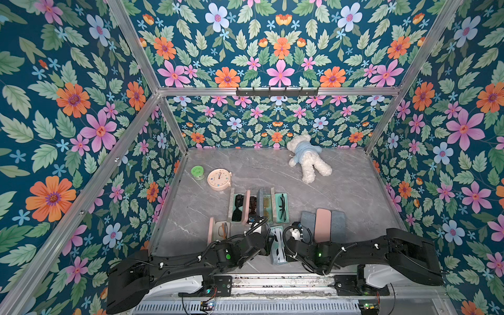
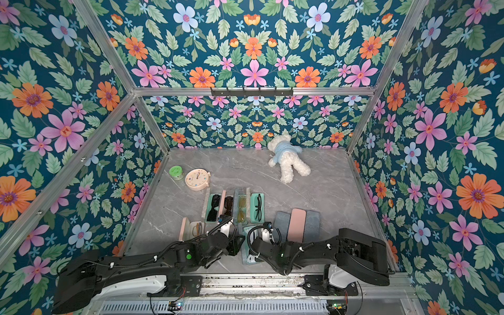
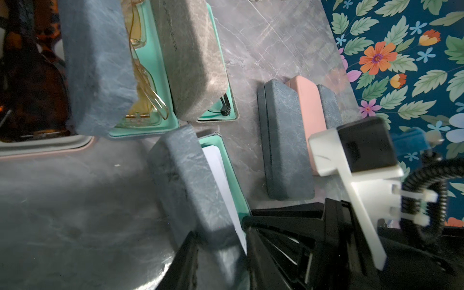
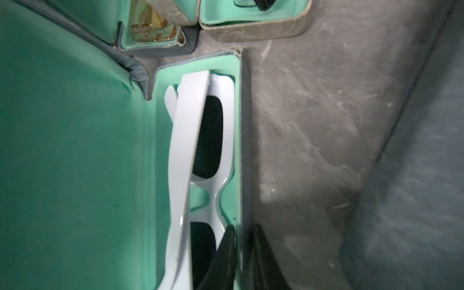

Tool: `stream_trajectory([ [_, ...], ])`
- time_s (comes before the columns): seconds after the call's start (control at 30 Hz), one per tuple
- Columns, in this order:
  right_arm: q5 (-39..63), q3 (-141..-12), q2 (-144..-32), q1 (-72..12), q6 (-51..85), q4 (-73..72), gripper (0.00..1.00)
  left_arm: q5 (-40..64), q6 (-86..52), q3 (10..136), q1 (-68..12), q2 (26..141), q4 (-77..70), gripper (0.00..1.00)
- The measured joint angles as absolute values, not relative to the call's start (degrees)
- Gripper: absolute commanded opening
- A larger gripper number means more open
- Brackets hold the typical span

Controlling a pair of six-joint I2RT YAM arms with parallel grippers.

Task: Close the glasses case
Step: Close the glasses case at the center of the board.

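Pinning glasses case point(image 1: 278, 249), lower centre in a top view: right tool point(image 4: 243, 228) clamps its wall, likely as anchor. Left tool point(image 3: 219, 233) brackets the raised lid point(image 3: 185, 180) to fold it; grip unclear.

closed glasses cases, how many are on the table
3, side by side, front right of the table: inner blue-grey case, pink case in the middle, outer blue-grey case. Others may be hidden.

The open glasses case point(image 3: 185, 180) lies at the table's point(image 1: 354, 185) near edge, with a row of open cases point(image 1: 259, 206) behind it and three closed cases point(image 1: 323, 225) to its right.
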State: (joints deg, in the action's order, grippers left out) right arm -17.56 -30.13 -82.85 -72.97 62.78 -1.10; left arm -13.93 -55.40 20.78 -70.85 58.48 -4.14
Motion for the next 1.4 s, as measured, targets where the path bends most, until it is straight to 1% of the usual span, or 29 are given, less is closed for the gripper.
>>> stream_trajectory([
  [0.43, -17.54, -29.69, -82.32, -73.3, 62.81, -1.06, 0.17, -14.61, -55.37, 21.87, -70.78, 61.23, -6.39, 0.23],
  [1.03, -17.58, -28.34, -81.47, -73.45, 62.83, -2.37, 0.17, -14.0, -55.18, 22.33, -70.81, 63.57, -9.39, 0.19],
  [1.4, -17.74, -27.49, -80.53, -73.54, 63.09, -3.01, 0.17, -13.43, -55.16, 22.59, -70.87, 65.06, -11.07, 0.19],
])
